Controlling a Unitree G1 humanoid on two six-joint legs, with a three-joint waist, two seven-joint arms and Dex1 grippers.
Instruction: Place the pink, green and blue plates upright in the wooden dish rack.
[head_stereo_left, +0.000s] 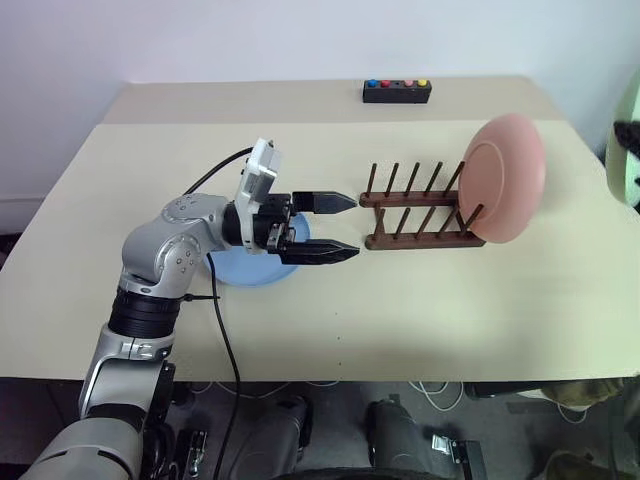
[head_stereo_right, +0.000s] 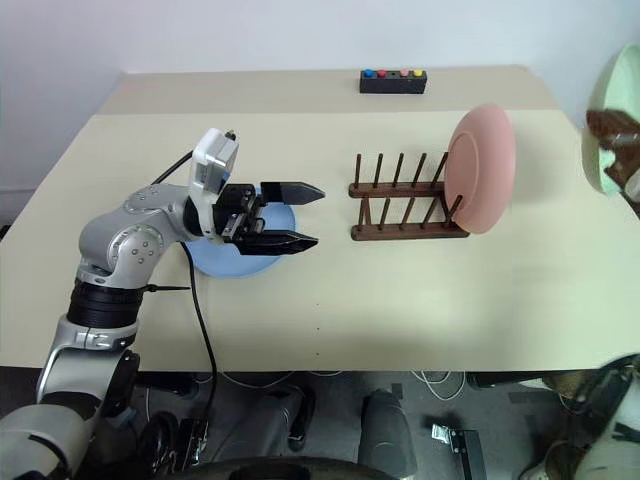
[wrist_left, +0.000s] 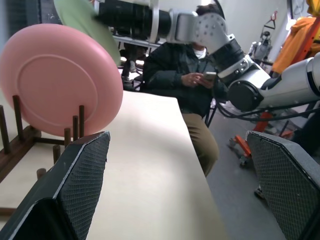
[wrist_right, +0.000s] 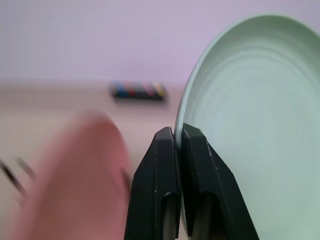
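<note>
Three plates were in play, one of each colour. The pink plate (head_stereo_left: 505, 177) stood upright at the right end of the single wooden dish rack (head_stereo_left: 415, 208), leaning between its pegs. The blue plate (head_stereo_left: 250, 265) lay flat on the table (head_stereo_left: 420, 310), left of the rack and partly under the left gripper (head_stereo_left: 345, 226). That gripper was held high above the table with its two fingers spread wide and nothing between them, pointing right toward the rack's near-left end. The green plate (wrist_right: 250, 130) was up in the air at the far right, well clear of the rack, its rim pinched edge-on in the clenched right gripper (wrist_right: 177, 137). One black button box (head_stereo_left: 397, 91) sat at the table's far edge.
</note>
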